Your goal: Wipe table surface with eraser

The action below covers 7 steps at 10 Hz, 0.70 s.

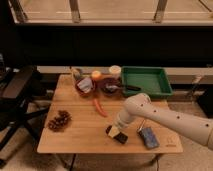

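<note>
The claw [117, 128], coming from the right, pinches the eraser [116, 135] flat on the bench [75, 137], near its near edge. The eraser's long axis runs far-left to near-right. A blue pad [148, 138] lies just right; most bench lies left.

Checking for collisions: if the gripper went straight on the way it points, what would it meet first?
Pointing down near the front edge of the table, the gripper is shut on the eraser, which would press into the table first. Depth unclear; nothing else seems in line.
</note>
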### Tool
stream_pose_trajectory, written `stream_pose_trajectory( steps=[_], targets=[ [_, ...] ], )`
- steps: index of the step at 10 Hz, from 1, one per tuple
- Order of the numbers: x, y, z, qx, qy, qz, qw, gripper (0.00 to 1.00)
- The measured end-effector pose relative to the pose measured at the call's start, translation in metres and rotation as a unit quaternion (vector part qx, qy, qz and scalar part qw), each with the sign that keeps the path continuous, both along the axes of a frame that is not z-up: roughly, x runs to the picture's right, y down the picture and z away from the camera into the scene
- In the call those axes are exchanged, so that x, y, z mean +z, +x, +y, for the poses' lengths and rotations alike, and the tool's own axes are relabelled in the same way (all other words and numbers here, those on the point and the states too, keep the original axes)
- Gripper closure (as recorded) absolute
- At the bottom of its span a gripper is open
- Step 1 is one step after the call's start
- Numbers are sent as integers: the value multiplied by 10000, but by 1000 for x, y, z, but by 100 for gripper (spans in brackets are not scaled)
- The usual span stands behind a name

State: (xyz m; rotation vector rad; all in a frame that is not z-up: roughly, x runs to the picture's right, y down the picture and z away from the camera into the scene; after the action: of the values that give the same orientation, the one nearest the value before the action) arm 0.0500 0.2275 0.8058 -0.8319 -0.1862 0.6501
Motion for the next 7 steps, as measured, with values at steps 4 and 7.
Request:
stream_pose_trajectory(
  steps=[4,7],
  targets=[
    [4,-57,-12,-391,219,-427,9981,86],
    [-2,-63,-7,-403,170,-466,9980,86]
  ],
)
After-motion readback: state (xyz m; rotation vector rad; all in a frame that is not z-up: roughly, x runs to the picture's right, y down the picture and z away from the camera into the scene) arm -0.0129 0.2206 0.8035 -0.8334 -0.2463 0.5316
